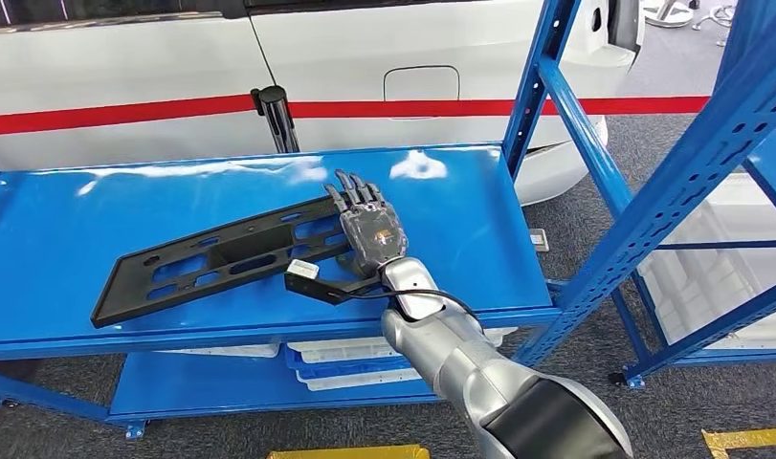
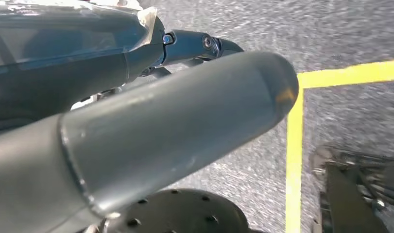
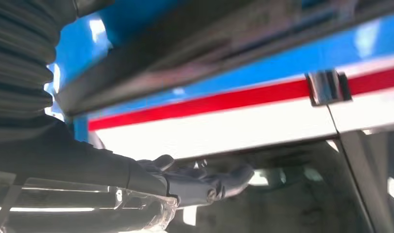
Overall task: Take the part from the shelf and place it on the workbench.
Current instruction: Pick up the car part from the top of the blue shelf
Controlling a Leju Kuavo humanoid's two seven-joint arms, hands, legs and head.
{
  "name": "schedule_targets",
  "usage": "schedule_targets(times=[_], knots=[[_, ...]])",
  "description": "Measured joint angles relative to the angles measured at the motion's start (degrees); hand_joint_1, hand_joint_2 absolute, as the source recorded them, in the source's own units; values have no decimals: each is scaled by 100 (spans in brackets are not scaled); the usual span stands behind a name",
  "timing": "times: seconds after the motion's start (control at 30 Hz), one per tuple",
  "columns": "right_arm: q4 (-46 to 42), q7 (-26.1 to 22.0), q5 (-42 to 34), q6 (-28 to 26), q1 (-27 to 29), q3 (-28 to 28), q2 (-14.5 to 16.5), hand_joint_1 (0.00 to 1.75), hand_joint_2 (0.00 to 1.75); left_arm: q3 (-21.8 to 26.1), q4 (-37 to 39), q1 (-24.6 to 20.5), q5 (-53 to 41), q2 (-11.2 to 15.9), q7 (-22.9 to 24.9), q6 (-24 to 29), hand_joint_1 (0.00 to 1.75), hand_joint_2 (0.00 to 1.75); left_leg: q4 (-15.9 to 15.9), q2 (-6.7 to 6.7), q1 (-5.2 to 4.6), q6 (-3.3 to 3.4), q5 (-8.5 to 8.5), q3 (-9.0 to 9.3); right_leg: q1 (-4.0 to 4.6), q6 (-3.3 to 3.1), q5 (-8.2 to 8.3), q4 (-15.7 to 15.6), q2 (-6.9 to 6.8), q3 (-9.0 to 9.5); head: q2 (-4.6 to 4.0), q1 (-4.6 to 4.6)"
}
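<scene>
The black part (image 1: 226, 256) is lying flat on the blue shelf (image 1: 68, 239), my right hand (image 1: 369, 232) resting fingers-extended over its right end without yet grasping it, and I am judging that a one-ended lift risks tipping it off the near edge.

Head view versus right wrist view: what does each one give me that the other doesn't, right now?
Head view alone: the whole flat black part lying on the blue shelf, the right hand laid flat over its right end, fingers extended, and white trays on the lower level. The hand is not actually gripping the part.

Right wrist view alone: a close look along the part's dark edge, with a finger stretched out, not curled.

Both share: the right hand, the part, the blue shelf, and the white vehicle behind a red barrier tape.
</scene>
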Motion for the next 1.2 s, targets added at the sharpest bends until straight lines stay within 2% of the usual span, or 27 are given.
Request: schedule_targets(times=[0.07, 0.1, 0.13, 0.17, 0.2, 0.23, 0.27, 0.3, 0.33, 0.4, 0.47, 0.53, 0.57, 0.6, 0.63, 0.67, 0.7, 0.73, 0.77, 0.8, 0.83, 0.9, 0.93, 1.03, 1.07, 1.2], knots=[[-1, -9, -10, -10, -3, 0, -2, 0, 175, 0, 0, -25, -5, 7, -1, -1, 0, 0, 771, 62, 1, -15, -270, -431, 37, -51, -34, 0, -79, 27, 0, -12], [-1, -17, -14, -11, 5, 0, -2, 0, 175, 0, 0, -30, -7, 13, -1, -1, 0, 0, 967, 69, 1, -12, -277, -573, 55, -70, -49, 1, -119, 42, 0, -13], [-1, -28, -21, -13, 10, 0, -2, 0, 175, 1, 0, -31, -8, 20, 0, -1, 0, 0, 949, 78, 0, 0, -171, -611, 69, -88, -64, 1, -154, 60, 0, -14], [-1, -42, -27, -14, 10, 0, -1, 0, 175, 1, 0, -32, -8, 28, 1, 0, 0, 0, 701, 101, -3, 19, 34, -528, 79, -98, -82, 1, -189, 86, 0, -12], [-1, -58, -38, -15, 6, 0, -1, 0, 175, 2, 0, -35, -8, 33, 1, 1, 0, 0, 306, 181, -12, 49, 280, -363, 88, -100, -106, 1, -221, 117, 0, -14], [-1, -78, -53, -15, -2, 0, -1, 0, 175, 4, 0, -45, -8, 39, 1, 2, 0, 0, -69, 313, -51, 78, 454, -197, 115, -88, -130, 2, -254, 142, 0, -15], [-2, -92, -74, -15, -9, 0, -3, 0, 175, 5, -1, -59, -8, 42, 0, 4, 0, 0, -355, 427, -87, 111, 558, -73, 141, -67, -154, 3, -287, 157, 0, -16], [-6, -108, -105, -13, -11, 2, -4, 0, 131, 8, -1, -76, -6, 44, -1, 8, 0, 0, -514, 514, -125, 137, 588, -10, 167, -44, -173, 1, -329, 163, 0, -16], [-15, -120, -148, -11, -11, 7, -5, 0, 87, 10, -2, -89, -3, 45, -2, 13, 0, 0, -546, 529, -159, 156, 559, -7, 187, -22, -185, -8, -376, 164, 0, -16], [-58, -131, -281, -9, -7, 38, -5, 0, 0, 15, -3, -98, 4, 44, -2, 20, 0, 0, -592, 429, -153, 208, 572, 3, 190, 24, -223, -10, -443, 172, 0, -15], [-105, -151, -459, -8, -14, 89, -11, 0, 0, 21, -4, -101, 8, 45, 0, 22, 0, 0, -641, 340, -126, 271, 593, 36, 180, 45, -378, 254, -328, 61, 0, -4], [-123, -186, -622, -4, 9, 145, -19, 0, 0, 25, -4, -109, 8, 49, 1, 22, 0, 0, -653, 258, -113, 318, 591, 49, 157, 17, -663, 953, -161, -293, 0, 16], [-123, -198, -701, -2, 39, 175, -21, 0, 0, 27, -4, -111, 8, 52, 1, 23, 0, 0, -652, 217, -113, 332, 586, 50, 150, 12, -783, 1334, -126, -506, 0, 27], [-124, -201, -784, 8, 72, 206, -22, 0, 44, 27, -4, -113, 8, 52, 1, 24, 0, 0, -651, 177, -114, 335, 582, 52, 146, 26, -832, 1583, -113, -665, 0, 29], [-126, -197, -877, 31, 98, 236, -21, 0, 87, 28, -4, -113, 8, 51, 1, 25, 0, 0, -649, 136, -114, 333, 578, 56, 139, 61, -783, 1617, -107, -728, 0, 32], [-129, -191, -977, 59, 112, 268, -20, 0, 131, 29, -4, -114, 8, 51, 1, 26, 0, 0, -647, 100, -113, 326, 573, 66, 128, 108, -646, 1425, -104, -679, 0, 33], [-135, -185, -1072, 89, 116, 302, -19, 0, 175, 32, -4, -115, 9, 50, 1, 26, 0, 0, -645, 68, -113, 313, 564, 80, 115, 153, -453, 1053, -103, -534, 0, 35], [-141, -180, -1152, 116, 113, 335, -18, 0, 175, 38, -4, -116, 9, 50, 1, 26, 0, 0, -641, 41, -120, 294, 552, 93, 106, 177, -266, 638, -97, -368, 0, 36], [-146, -176, -1217, 136, 110, 370, -17, 0, 175, 49, -4, -117, 9, 50, 1, 26, 0, 0, -635, 21, -132, 270, 538, 104, 98, 171, -125, 309, -90, -222, 0, 34], [-150, -166, -1267, 151, 110, 406, -14, 0, 175, 62, -4, -118, 9, 52, 1, 26, 0, 0, -626, 9, -145, 262, 516, 107, 85, 151, -40, 104, -83, -129, 0, 30], [-151, -151, -1300, 166, 109, 440, -10, 0, 175, 76, -4, -118, 9, 56, 1, 25, 0, 0, -619, 3, -153, 265, 503, 107, 82, 124, -9, 26, -77, -91, 0, 27], [-152, -116, -1338, 186, 108, 501, -4, 0, 175, 98, -4, -118, 9, 61, 1, 22, 0, 0, -613, 12, -141, 289, 490, 111, 83, 102, 8, 13, -66, -74, 0, 23], [-152, -103, -1344, 191, 106, 524, -5, 9, 175, 104, -4, -118, 9, 62, 1, 21, 0, 0, -618, 21, -131, 292, 495, 118, 97, 100, 7, 14, -58, -73, 0, 25], [-144, -57, -1348, 206, 105, 583, -7, 78, 175, 109, -4, -119, 8, 61, 1, 19, 0, 0, -637, 41, -117, 284, 498, 135, 119, 92, 4, 16, -39, -73, 0, 21], [-135, -35, -1346, 212, 103, 600, -7, 93, 175, 111, -4, -119, 8, 60, 1, 19, 0, 0, -642, 44, -114, 281, 499, 139, 124, 88, 2, 16, -36, -74, 0, 21], [-89, 52, -1289, 216, 85, 662, -7, 96, 175, 116, -4, -123, 8, 61, 1, 19, 0, 0, -652, 47, -106, 232, 497, 144, 137, 76, -6, 19, -34, -74, 0, 23]])
